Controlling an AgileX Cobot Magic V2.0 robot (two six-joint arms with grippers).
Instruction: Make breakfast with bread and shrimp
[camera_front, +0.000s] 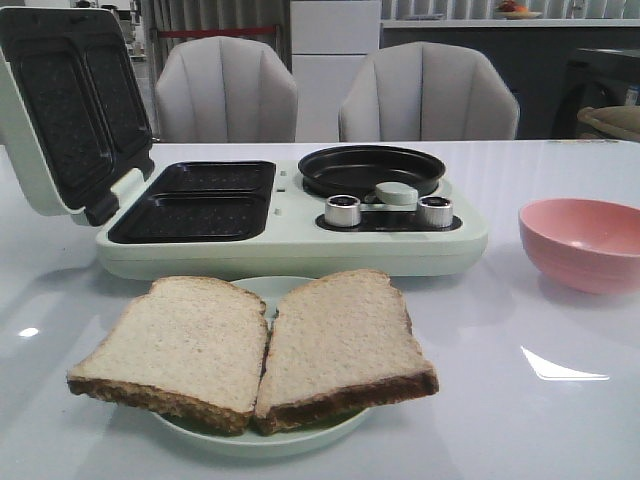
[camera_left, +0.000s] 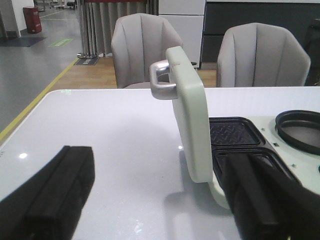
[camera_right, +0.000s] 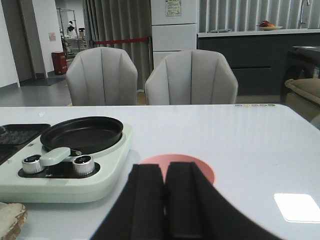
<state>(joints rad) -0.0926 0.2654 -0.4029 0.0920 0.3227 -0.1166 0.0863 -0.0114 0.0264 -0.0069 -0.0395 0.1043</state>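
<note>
Front view: two pale brown-crusted bread slices (camera_front: 255, 350) sitting untouched on plate, sandwich maker (camera_front: 290, 215) lying open; my left claw (camera_left: 150, 200) spread, right claw (camera_right: 165, 200) pressed together; everything remaining.

Closed right gripper (camera_right: 165, 200) before pink bowl (camera_right: 200, 167)

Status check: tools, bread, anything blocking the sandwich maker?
Left tool open, empty. Right tool shut, empty, before pink bowl. Two bread slices on plate, untouched. Sandwich maker lid open, plates bare; nothing blocking.
</note>
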